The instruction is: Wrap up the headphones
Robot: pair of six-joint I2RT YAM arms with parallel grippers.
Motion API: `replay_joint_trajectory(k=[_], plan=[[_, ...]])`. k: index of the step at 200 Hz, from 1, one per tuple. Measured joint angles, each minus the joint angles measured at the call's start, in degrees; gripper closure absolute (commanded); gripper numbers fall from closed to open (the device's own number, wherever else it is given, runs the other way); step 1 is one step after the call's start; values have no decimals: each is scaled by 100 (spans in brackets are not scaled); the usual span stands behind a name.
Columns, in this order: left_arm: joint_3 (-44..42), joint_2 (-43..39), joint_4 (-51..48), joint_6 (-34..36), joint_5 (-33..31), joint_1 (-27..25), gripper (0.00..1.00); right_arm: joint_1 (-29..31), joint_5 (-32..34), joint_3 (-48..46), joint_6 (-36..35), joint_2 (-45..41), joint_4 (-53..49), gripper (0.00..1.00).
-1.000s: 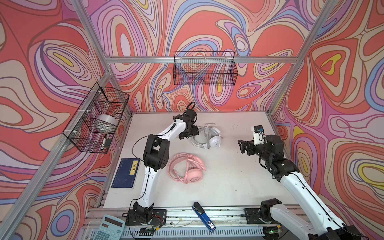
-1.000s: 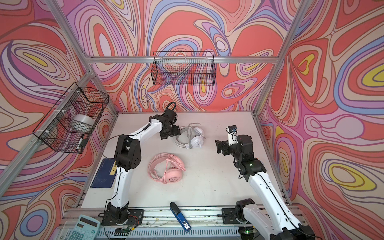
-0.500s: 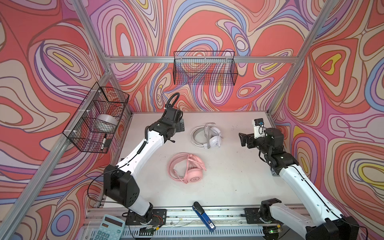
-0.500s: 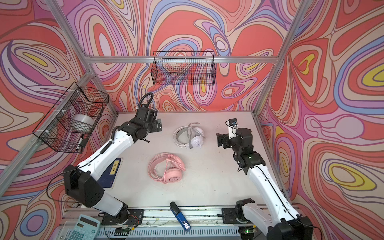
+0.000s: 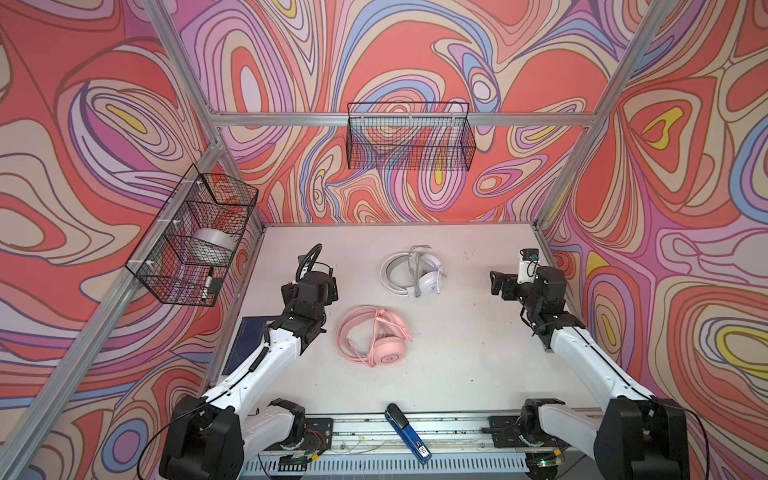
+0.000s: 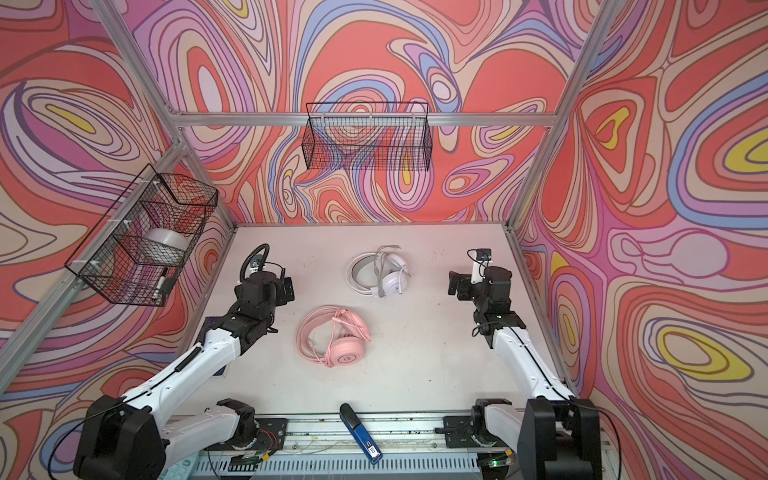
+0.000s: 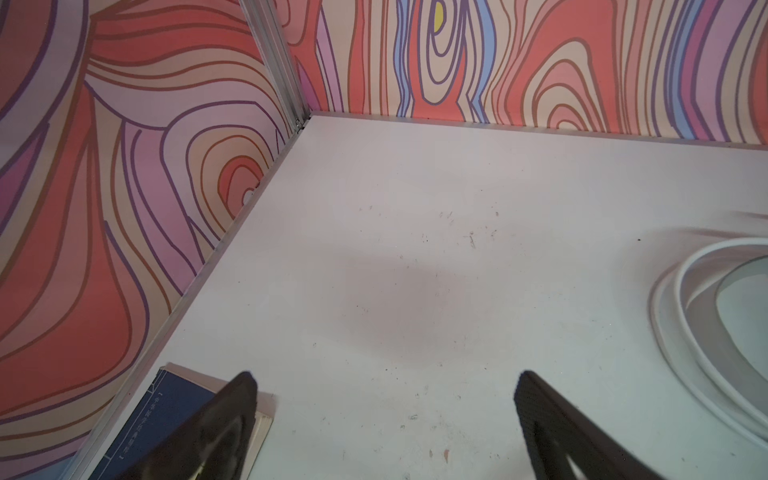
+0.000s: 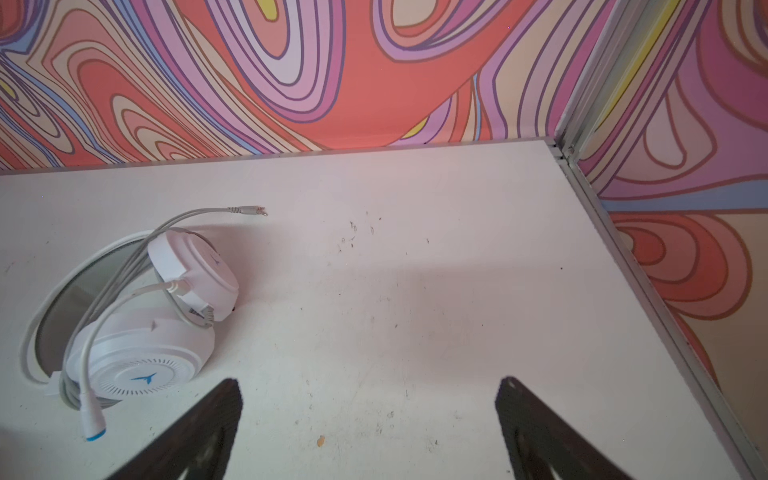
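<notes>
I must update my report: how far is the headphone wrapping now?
Done, it seems: the pink headset lies with its cable looped around it, and the white headset has its grey cable wound around it, only the plug end loose. In hand: nothing; left claw and right claw are open and empty. Left: perhaps tucking that plug.

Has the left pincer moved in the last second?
Yes. The left pincer has drawn away from the white headphones, leftward and toward the front of the view, and now stands open.
</notes>
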Motion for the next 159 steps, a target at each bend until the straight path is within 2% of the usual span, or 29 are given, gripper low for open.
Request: replay_joint_trajectory(k=[51,92,121,159], plan=[[-476,610,1145,446,-136,26,0,-155,278,-525,295,905,1451,1],[-643,1071,2291,977,57,44,0,-214,400,-686,306,1633,2494,2],[-660,1193,2481,1082,254,168,0,-232,498,-929,328,2103,3392,2],[-660,1182,2544,1075,697,433,0,-236,452,-953,352,2658,4039,2]])
